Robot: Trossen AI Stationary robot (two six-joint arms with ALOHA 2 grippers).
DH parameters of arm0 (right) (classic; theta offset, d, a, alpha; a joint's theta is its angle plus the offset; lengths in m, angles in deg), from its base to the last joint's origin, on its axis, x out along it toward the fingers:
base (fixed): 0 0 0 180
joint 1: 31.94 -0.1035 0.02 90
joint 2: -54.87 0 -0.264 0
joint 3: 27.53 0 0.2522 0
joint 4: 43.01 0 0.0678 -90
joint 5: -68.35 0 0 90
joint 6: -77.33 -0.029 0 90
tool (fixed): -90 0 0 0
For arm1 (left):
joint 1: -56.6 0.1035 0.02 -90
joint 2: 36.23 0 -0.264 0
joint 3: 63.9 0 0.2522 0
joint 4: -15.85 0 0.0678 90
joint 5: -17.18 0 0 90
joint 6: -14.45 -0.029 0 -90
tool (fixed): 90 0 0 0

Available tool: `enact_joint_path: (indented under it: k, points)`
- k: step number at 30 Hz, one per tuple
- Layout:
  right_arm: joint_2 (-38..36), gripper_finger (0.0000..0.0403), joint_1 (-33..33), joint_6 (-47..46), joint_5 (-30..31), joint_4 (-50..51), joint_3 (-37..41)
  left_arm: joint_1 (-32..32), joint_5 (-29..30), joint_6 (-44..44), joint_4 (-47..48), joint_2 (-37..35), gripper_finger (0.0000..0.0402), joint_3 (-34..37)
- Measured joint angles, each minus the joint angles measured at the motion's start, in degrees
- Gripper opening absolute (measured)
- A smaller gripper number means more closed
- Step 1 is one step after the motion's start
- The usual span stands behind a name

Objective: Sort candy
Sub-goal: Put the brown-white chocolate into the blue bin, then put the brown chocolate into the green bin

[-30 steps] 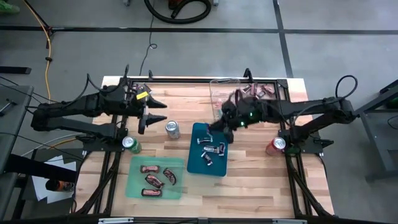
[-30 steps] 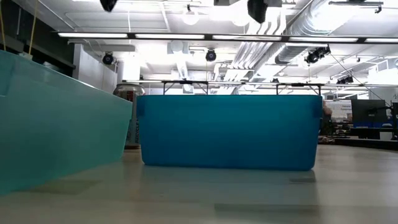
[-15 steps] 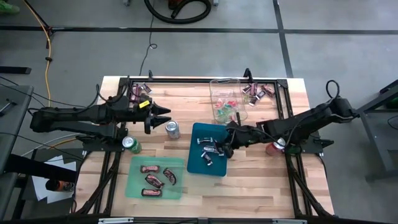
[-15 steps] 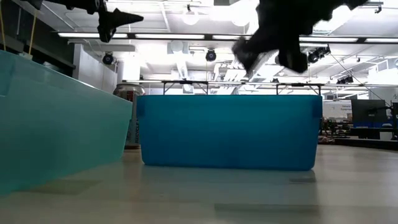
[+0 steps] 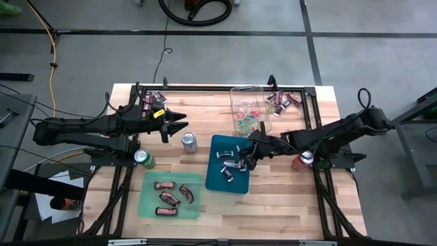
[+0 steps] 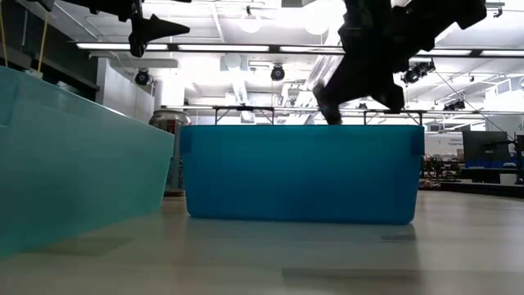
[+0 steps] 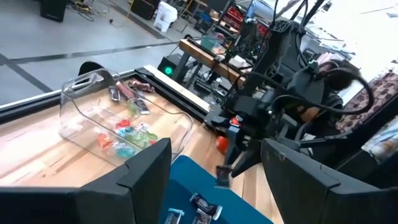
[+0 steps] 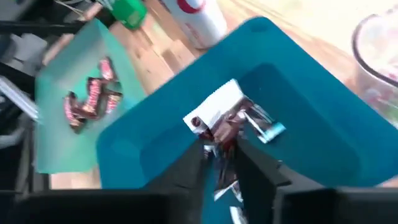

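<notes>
Candy, a dark silver-wrapped piece (image 8: 227, 134), sits between the right gripper (image 5: 249, 156) fingers, barely parted, above the blue plastic bin (image 5: 212, 179); releasing off-centre could bounce it out, while the left gripper (image 5: 179, 124) waits open.

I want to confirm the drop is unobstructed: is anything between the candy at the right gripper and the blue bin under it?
Nothing visible. The right gripper hangs just above the blue bin with a silver-wrapped candy at its fingertips; only other wrapped candies in the bin lie underneath.
</notes>
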Motion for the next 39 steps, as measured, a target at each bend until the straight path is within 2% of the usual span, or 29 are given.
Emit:
enact_joint_path:
  k: [8,14,16,18,22,24,27,31,34,39]
  points:
    - [2.9,0.0194,0.23,2.51,-0.09,-1.73,-0.01,0.01,1.33,-0.01,0.45,0.02,0.0236,0.0]
    - [2.08,0.0225,1.94,5.13,-0.56,-2.27,-3.16,0.78,1.44,0.98,1.99,1.02,0.0236,-2.38]
    - [2.08,0.0226,2.95,8.78,-0.58,-2.73,-6.1,2.24,1.48,0.31,7.85,2.12,0.0236,-6.45]
    - [2.11,0.0227,4.08,12.27,-0.64,-1.95,-9.22,4.34,2.54,-0.36,17.53,4.7,0.0236,-12.59]
    - [2.11,0.0227,6.71,17.01,-0.77,-0.48,-14.48,10.84,11.09,-0.05,42.83,12.23,0.0236,-23.64]
    - [2.11,0.0227,8.07,17.95,-0.77,1.1,-16.55,14.72,15.83,0.21,50.5,15.38,0.0236,-25.89]
    - [2.06,0.0227,9.8,17.91,-0.73,2.72,-18.05,20.78,19.36,4.24,56.81,18.48,0.0236,-24.32]
    - [2.11,0.0227,10.76,16.13,-0.75,5.07,-18.1,27.14,22.17,13.29,56.69,19.19,0.0236,-16.45]
    - [2.52,0.0227,10.75,15.09,-0.77,7.19,-18.1,30.53,23.71,18.52,51.9,19.17,0.0236,-9.91]
    - [2.66,0.0227,10.75,15.07,-0.77,8.5,-18.12,36.09,23.85,22.44,42.01,19.66,0.0236,-1.62]
